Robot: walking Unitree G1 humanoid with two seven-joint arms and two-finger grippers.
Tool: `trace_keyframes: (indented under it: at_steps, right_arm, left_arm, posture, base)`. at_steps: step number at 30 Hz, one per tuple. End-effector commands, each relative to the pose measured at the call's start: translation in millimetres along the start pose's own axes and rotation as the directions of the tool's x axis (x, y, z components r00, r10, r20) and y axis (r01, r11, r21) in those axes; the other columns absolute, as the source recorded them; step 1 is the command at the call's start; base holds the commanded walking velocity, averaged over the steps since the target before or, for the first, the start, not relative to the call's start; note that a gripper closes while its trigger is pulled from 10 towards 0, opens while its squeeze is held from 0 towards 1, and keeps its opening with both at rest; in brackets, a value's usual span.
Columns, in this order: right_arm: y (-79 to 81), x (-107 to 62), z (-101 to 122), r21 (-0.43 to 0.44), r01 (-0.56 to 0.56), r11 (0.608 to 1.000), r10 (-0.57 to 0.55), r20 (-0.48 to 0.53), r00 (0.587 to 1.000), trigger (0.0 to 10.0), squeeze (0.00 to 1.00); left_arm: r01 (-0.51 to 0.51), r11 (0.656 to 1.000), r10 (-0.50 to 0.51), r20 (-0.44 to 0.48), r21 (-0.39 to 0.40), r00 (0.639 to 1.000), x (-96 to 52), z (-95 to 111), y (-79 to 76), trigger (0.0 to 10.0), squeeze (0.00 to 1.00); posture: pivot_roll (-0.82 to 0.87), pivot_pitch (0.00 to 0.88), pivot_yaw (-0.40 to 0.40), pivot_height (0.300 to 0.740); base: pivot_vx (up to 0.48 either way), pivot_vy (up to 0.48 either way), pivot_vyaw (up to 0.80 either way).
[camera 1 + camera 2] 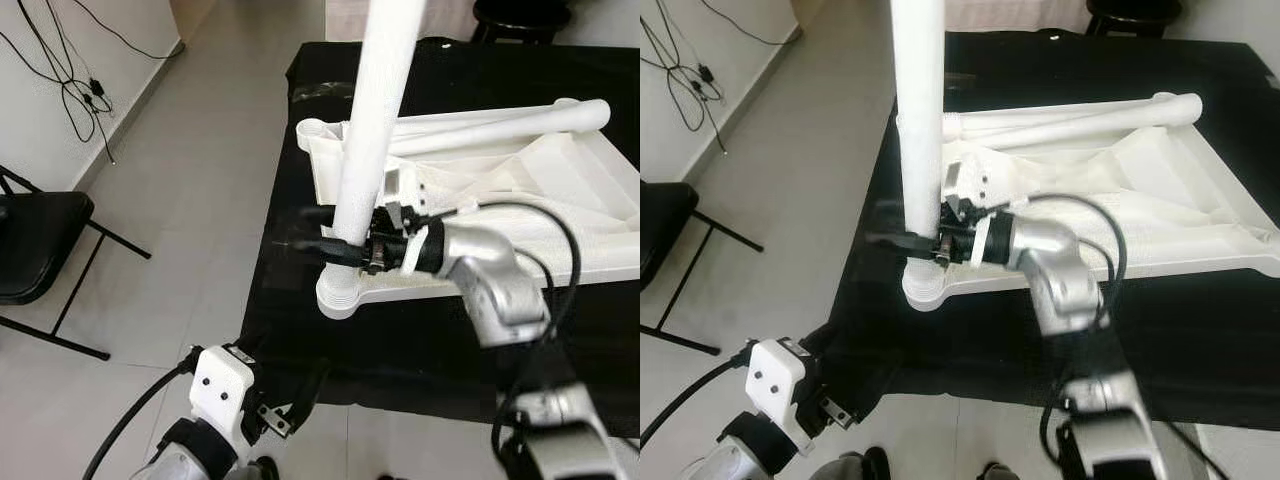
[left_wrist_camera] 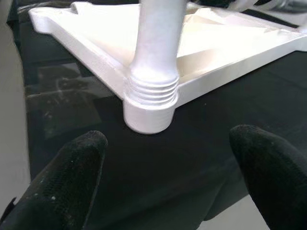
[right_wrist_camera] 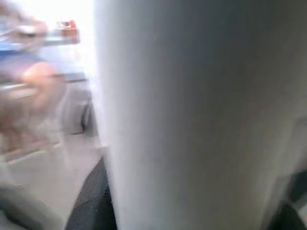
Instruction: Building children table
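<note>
White table leg (image 1: 372,120) upright in the corner socket (image 2: 147,114) of the overturned tabletop (image 1: 520,190) on the black-draped desk (image 1: 970,340); right gripper (image 1: 335,232) jaws clenched around the leg low down; left gripper (image 2: 163,177) jaws released, short of the socket.

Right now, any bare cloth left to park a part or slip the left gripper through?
Free: black cloth between tabletop and table's near edge. Crowded: near-left corner, where right gripper clamps upright leg in its socket; loose leg lies farther back.
</note>
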State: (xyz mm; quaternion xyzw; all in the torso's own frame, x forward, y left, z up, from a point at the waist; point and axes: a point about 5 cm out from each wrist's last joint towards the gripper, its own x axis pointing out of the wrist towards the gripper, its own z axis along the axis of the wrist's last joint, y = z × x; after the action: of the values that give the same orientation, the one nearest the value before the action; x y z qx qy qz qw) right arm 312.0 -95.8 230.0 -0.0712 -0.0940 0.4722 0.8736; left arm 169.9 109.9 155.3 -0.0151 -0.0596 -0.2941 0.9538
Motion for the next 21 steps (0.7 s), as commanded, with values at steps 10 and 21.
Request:
trace_keyframes:
  at_steps: [10,21]
  right_arm:
    - [12.3,-24.9,-57.5,-0.127,0.496,0.859,-0.512,-0.251,0.821,0.0,0.00]
    - [15.5,10.8,-26.7,0.126,0.256,0.959,-0.248,-0.072,0.966,10.0,1.00]
  left_arm:
    - [0.008,1.000,-0.008,-0.007,-0.007,1.000,0.1,-2.2,4.7,10.0,0.00]
    - [-0.004,1.000,0.004,-0.001,0.001,1.000,2.0,-2.0,6.9,10.0,0.00]
  posture:
    - [-0.05,0.236,0.031,0.740]
    - [-0.04,0.229,0.026,0.740]
  base:
    - [0.000,0.000,0.00]
    - [0.000,0.000,0.00]
